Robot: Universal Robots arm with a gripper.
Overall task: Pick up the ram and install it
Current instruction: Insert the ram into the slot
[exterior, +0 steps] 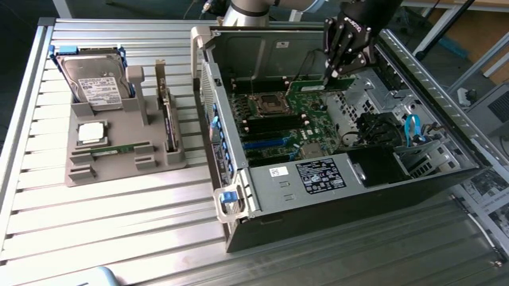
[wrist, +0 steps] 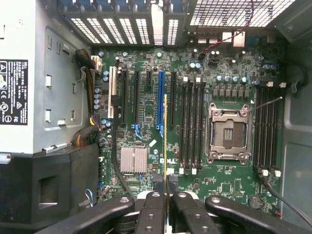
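My black gripper (exterior: pixel 338 74) hangs inside the open computer case (exterior: pixel 238 179), above the green motherboard (exterior: pixel 298 128). It is shut on the ram (exterior: pixel 314 87), a narrow green stick held on edge over the board. In the wrist view the ram (wrist: pixel 165 136) shows edge-on as a thin line running out from between my fingertips (wrist: pixel 153 207). It hovers beside a bank of black memory slots (wrist: pixel 191 126), just to one side of the empty processor socket (wrist: pixel 226 132). A second bank of slots (wrist: pixel 268 129) lies on the socket's other side.
On the exterior view's left, a grey fixture (exterior: pixel 80 173) on the slatted table holds a hard drive (exterior: pixel 95 83), a square silver chip (exterior: pixel 92 132) and a board standing on edge (exterior: pixel 168 119). Case walls, a grey power supply (wrist: pixel 48 190) and cables (exterior: pixel 412 128) surround the motherboard.
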